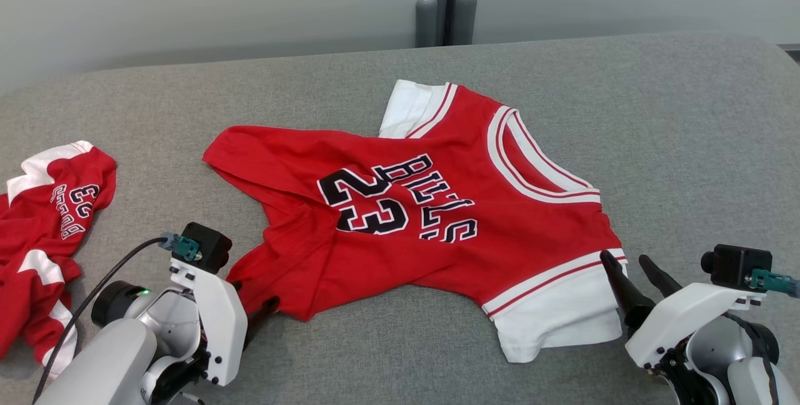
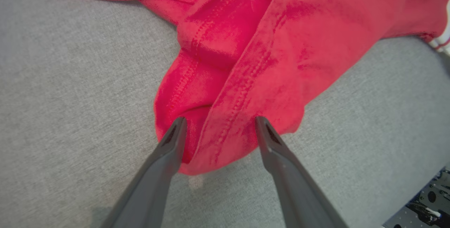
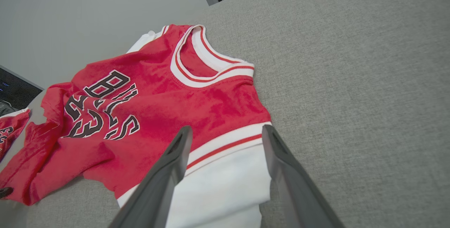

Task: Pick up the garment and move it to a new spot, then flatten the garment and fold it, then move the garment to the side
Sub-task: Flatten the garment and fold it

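Head view first: the red jersey [image 1: 437,205] lies front up and kinda rumpled in the middle of the grey padded surface [image 1: 687,142], with its collar toward the robot's right and its hem toward the left. A second red garment [image 1: 44,224] is heaped at the left edge, well apart from the jersey. A grey post [image 1: 447,11] stands behind the surface. The left gripper [image 1: 253,297] sits at the jersey's near hem corner, and its white wrist housing covers part of that corner. The right gripper [image 1: 623,256] is over by the near white sleeve with its fingers spread.

The left wrist view gets you right up close. The left gripper [image 2: 219,119] is released, jaws wide, one finger on each side of a bunched fold of the jersey [image 2: 281,62] hem. You can see the stitching here, and bare surface [image 2: 70,97] on both sides.

In the right wrist view, the right gripper [image 3: 226,127] is also released, gripping nothing, with its tips over the striped band where the jersey [image 3: 175,108] body meets the white sleeve. This angle looks into the collar, and the second garment [image 3: 10,129] peeks in at the far left.
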Controlling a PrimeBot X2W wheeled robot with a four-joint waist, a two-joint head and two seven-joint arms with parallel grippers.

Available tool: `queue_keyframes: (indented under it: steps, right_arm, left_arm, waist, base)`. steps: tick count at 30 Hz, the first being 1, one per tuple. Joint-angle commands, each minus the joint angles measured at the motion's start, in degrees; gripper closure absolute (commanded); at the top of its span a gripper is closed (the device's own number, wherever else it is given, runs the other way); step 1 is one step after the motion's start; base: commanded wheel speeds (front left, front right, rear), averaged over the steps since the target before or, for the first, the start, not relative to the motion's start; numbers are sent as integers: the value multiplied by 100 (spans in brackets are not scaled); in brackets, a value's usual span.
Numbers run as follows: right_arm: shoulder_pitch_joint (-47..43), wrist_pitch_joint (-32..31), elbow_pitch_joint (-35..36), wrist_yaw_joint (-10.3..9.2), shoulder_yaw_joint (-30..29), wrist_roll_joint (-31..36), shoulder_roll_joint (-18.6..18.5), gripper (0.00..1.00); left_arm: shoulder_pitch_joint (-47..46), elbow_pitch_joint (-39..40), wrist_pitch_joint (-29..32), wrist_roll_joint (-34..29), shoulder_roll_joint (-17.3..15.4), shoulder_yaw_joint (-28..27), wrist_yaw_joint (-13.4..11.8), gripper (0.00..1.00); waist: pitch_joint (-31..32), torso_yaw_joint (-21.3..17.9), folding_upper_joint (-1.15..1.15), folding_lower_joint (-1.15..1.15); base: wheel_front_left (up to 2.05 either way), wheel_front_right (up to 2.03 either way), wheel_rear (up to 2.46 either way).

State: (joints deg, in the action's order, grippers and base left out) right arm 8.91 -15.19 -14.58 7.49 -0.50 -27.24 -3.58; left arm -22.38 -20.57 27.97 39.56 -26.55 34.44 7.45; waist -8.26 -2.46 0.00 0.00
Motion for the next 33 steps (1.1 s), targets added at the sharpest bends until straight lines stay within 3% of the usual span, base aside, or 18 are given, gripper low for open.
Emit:
queue_keyframes:
  steps: [1, 2, 4, 5, 6, 12, 22, 29, 33]
  right_arm:
    - [55, -11, -12, 1, 5, 35, -26, 0]
    - [66, -11, -10, 1, 10, 39, -28, 0]
    - [73, -8, -16, 1, 19, 53, -32, 0]
    - [73, -2, -23, 1, 19, 61, -35, 0]
    - [75, 5, -32, 1, 24, 67, -35, 0]
    - [93, 53, -123, 1, 86, 86, -21, 0]
    - [121, 182, -250, 1, 159, -10, 15, 0]
    - [165, 276, -400, 1, 201, -65, 31, 0]
    - [199, 311, -464, 1, 207, -105, 38, 0]
  left_arm:
    - [-147, -98, 73, 142, -24, 112, 1, 16]
    - [-206, -129, 87, 208, -29, 182, 1, 30]
    - [-291, -145, 9, 323, -58, 314, 1, 80]
    - [-321, -136, -28, 399, -71, 372, 1, 95]
    - [-336, -121, -50, 487, -91, 438, 1, 100]
    - [-446, 92, -262, 1298, -252, 479, 2, 100]
    - [-396, 157, -399, 3243, -631, -486, 2, 100]
    - [-209, -403, -203, 4488, -526, -1066, 2, 100]
    - [-129, -685, -35, 4745, -434, -1103, 3, 100]
  waist:
    - [-32, 0, 0, 0]
    - [-43, 1, 0, 0]
    - [-58, -2, 0, 0]
    - [-58, -3, 0, 0]
    - [-53, -5, 0, 0]
    - [48, -68, 0, 0]
    - [130, -183, 0, 0]
    - [101, -247, 0, 0]
    - [80, -276, 0, 0]
  base:
    - [0, 0, 0]
    - [0, 0, 0]
    - [0, 0, 0]
    - [0, 0, 0]
    - [0, 0, 0]
    - [0, 0, 0]
    - [0, 0, 0]
    - [0, 0, 0]
    - [0, 0, 0]
